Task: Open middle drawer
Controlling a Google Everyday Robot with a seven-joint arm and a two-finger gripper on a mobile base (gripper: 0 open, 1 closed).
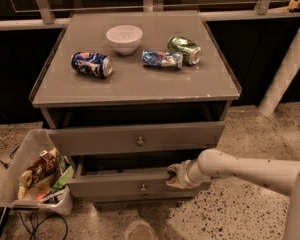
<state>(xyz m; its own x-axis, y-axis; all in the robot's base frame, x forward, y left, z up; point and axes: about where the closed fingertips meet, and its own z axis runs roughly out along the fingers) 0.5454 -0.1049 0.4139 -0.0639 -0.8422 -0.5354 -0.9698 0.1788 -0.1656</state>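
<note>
The middle drawer [115, 184] is the lower grey front with a small round knob [143, 187]. It stands pulled partly out, with a dark gap above it. My gripper [173, 177] is at the top edge of this drawer's front, right of the knob, and touches it. My white arm [240, 168] reaches in from the right. The top drawer [90, 140], with its own knob [140, 141], also stands partly out above it. The bottom drawer is partly hidden.
On the cabinet top [140, 86] are a white bowl [124, 38], a blue can [92, 65], a crushed blue can [162, 58] and a green can [185, 49], all lying down. A bin of snack packets [37, 176] stands at the cabinet's left. A white pole [285, 64] leans at the right.
</note>
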